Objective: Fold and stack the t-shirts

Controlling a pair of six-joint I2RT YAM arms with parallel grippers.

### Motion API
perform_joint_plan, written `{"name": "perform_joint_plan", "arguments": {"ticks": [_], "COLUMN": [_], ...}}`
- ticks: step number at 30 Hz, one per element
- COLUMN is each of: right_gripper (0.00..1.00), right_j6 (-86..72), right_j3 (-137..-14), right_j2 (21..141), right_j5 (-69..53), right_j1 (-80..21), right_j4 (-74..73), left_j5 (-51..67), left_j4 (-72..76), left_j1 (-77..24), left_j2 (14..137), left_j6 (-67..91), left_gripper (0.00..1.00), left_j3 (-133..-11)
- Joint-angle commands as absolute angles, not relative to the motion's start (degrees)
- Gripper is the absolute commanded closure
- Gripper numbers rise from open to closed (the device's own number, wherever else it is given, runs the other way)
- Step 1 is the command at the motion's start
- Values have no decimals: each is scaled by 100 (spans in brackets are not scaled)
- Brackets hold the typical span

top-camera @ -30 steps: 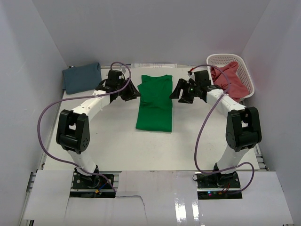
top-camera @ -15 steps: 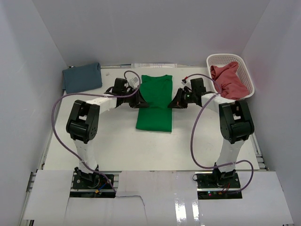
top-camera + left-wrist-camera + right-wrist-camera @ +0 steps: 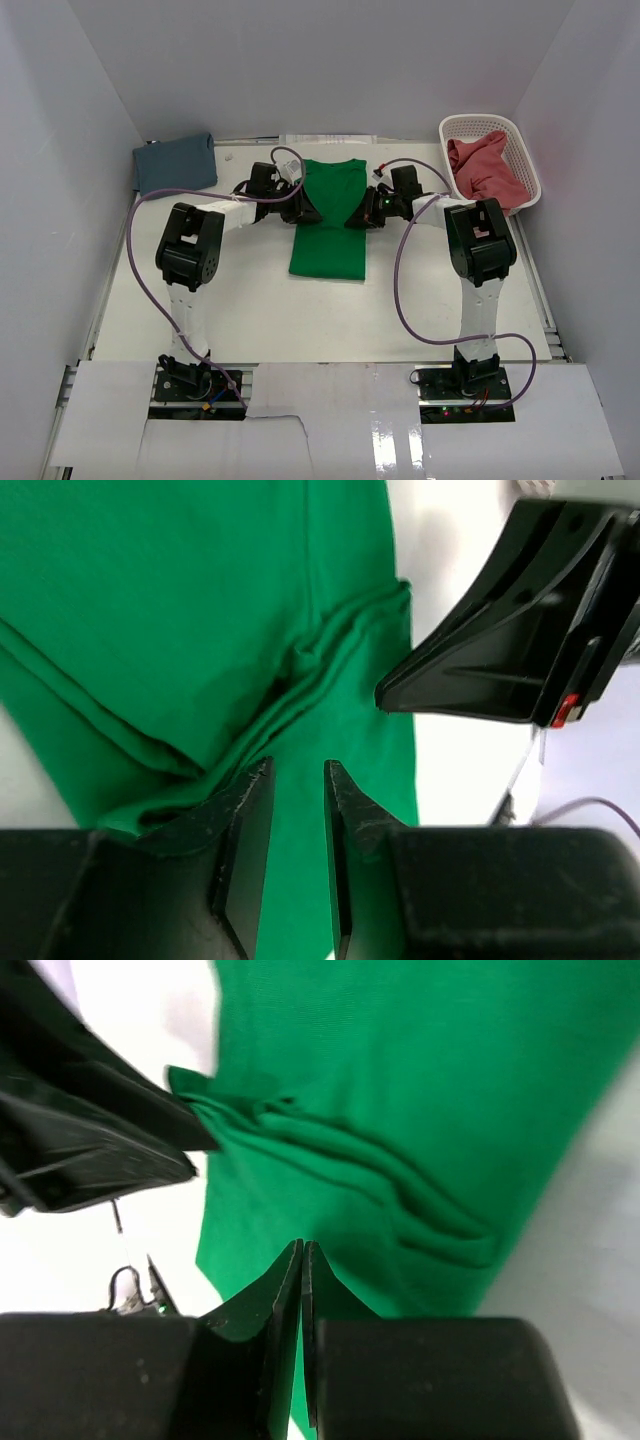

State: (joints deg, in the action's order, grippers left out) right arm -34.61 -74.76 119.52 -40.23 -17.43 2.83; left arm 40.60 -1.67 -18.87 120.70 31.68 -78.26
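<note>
The green t-shirt [image 3: 330, 215] lies flat mid-table, folded into a long strip, and fills both wrist views [image 3: 180, 610] [image 3: 400, 1090]. My left gripper [image 3: 305, 212] sits at its left edge by a bunched fold, jaws a narrow gap apart over the cloth [image 3: 297, 767], nothing visibly pinched. My right gripper [image 3: 357, 218] is at the strip's right edge, jaws shut tip to tip over the cloth [image 3: 303, 1247]; no cloth shows between them. The blue t-shirt [image 3: 175, 165] lies folded at the back left. The red t-shirt [image 3: 487, 170] is heaped in the basket.
The white lattice basket [image 3: 450, 128] stands at the back right corner. White walls close in the table on three sides. Purple cables loop from both arms over the table. Each wrist view shows the other gripper close by, the right one [image 3: 500, 670] and the left one [image 3: 90, 1150].
Both arms have swung inward from beside the green t-shirt onto its two long edges. The right gripper went from open to shut. The left jaws have narrowed.
</note>
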Motion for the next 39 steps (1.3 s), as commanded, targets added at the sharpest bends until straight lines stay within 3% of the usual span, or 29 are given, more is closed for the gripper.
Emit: {"name": "perform_joint_plan", "arguments": {"ticks": [1,19,27,30,33,34,37,39], "right_gripper": [92,92,92,82,59,43,24,20], "right_j6": [-3384,-3296,-3164,-3155,-3138,-3120,-3041,-3102], "right_j3": [-7734,-7286,-7716,-7664,-7305,-7156,-6497,-5926], "right_j2": [12049,11945,11603,11261,10680,10487,9731,9239], "right_j5": [-3755,-3384,-3454,-3664,-3727,-3700,-3604,-3586], "right_j1": [-1740,-1740,-1740,-1740,-1749,-1758,-1749,-1749], "right_j4": [273,457,62,44,18,9,-386,-649], "left_j5": [3438,2172,1198,897,1080,1281,1555,1818], "left_j4": [-54,53,-806,-1272,-1572,-1704,-2441,-2575], "left_j1": [-1898,-1942,-1942,-1951,-1942,-1942,-1951,-1942], "left_j2": [11997,12305,10647,9953,9372,9291,9167,9045], "left_j6": [2944,2628,2207,1908,1872,1889,2117,2371], "left_gripper": [62,59,54,51,47,43,37,36], "left_j3": [-7937,-8191,-8454,-8429,-8105,-7877,-7473,-7086]}}
